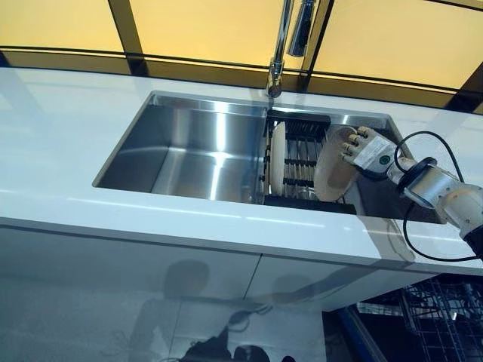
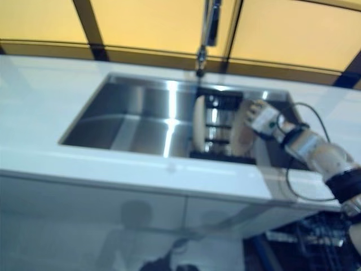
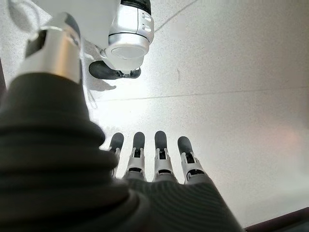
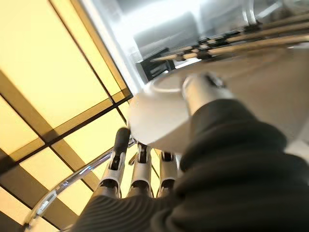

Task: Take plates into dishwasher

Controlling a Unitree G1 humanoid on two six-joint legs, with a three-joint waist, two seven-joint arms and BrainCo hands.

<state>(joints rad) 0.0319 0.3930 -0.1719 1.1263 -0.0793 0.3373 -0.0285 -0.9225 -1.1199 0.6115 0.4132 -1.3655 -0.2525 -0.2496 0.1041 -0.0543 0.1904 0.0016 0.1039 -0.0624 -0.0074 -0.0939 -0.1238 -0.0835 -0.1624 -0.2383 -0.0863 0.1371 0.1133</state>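
Two pale plates stand on edge in a dark dish rack (image 1: 298,197) in the right part of the steel sink (image 1: 189,151). My right hand (image 1: 364,148) reaches in from the right and is closing on the rim of the right plate (image 1: 330,170). In the right wrist view this plate (image 4: 159,116) sits between the thumb and the fingers (image 4: 118,145). The left plate (image 1: 278,158) stands free in the rack. My left hand (image 3: 161,145) shows only in the left wrist view, with straight fingers, empty, over a speckled floor.
A tall faucet (image 1: 278,53) rises behind the sink, just above the rack. A white counter (image 1: 60,143) surrounds the sink. An open dishwasher's wire rack (image 1: 441,317) shows low at the right, below the counter edge. Yellow window panes run along the back.
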